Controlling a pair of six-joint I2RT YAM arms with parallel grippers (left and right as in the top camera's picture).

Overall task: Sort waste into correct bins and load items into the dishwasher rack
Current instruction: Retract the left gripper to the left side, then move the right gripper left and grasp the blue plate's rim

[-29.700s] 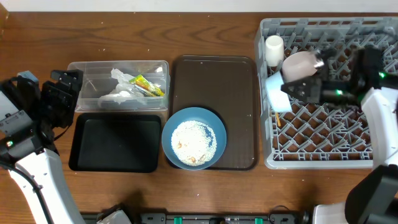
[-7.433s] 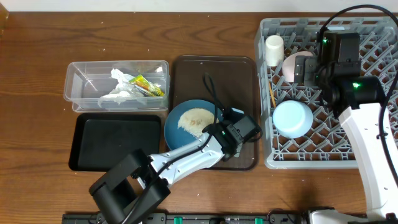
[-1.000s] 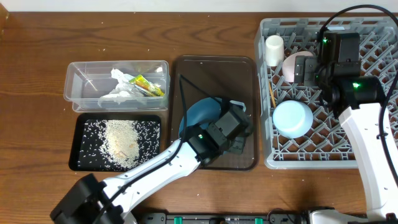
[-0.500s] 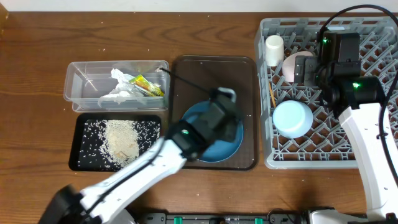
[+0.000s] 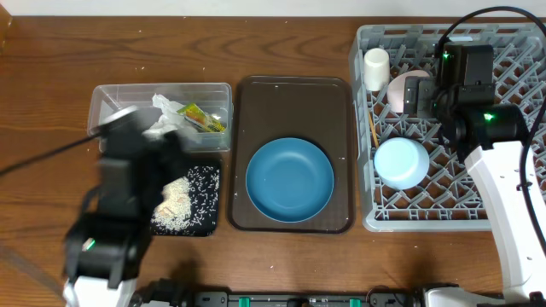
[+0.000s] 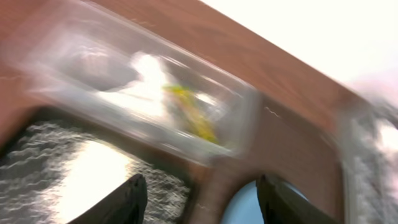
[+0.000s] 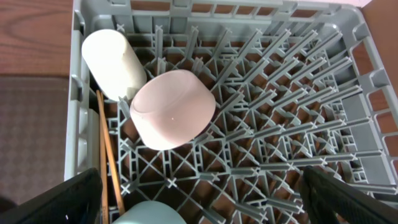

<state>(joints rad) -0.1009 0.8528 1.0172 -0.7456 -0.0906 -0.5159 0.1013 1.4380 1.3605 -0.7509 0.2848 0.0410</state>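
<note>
The large dark blue bowl (image 5: 290, 181) sits upright and empty, left of the dishwasher rack (image 5: 426, 223). In the clear tub (image 5: 95, 107) lie the crumpled white napkin (image 5: 164, 109) and the yellow-green wrapper (image 5: 203, 118), close together. Just in front of it, the black tray (image 5: 205, 230) holds the white rice scraps (image 5: 177, 198), heaped and scattered. In the rack, the white cup (image 7: 112, 62) leans in a corner, with the pink bowl (image 7: 173, 109) tipped just beside it. The chopsticks (image 7: 107, 155) lie along the wall, and the light blue bowl (image 5: 401, 162) is nearby.
</note>
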